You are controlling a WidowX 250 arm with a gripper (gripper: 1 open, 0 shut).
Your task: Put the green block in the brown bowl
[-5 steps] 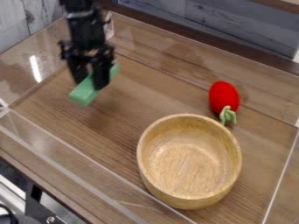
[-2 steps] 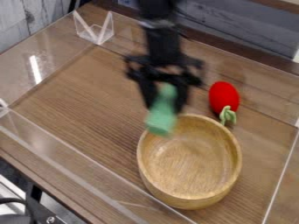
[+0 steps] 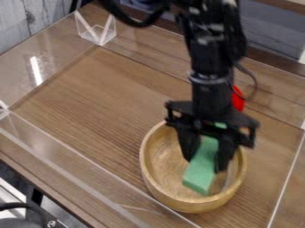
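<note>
I hold the small mint-green rectangular block (image 3: 201, 178) clamped between my black jaws (image 3: 205, 151) – it hangs tilted over the round light-brown wooden bowl (image 3: 160, 169), within its rim, near the front edge of the wooden table

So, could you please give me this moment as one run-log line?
gripper: over brown bowl | green block: between the jaws, above bowl interior | red toy: partly hidden behind arm

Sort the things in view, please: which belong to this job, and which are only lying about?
For the job:
- green block
- bowl
- gripper

Only lying about:
- red toy, partly hidden
</note>
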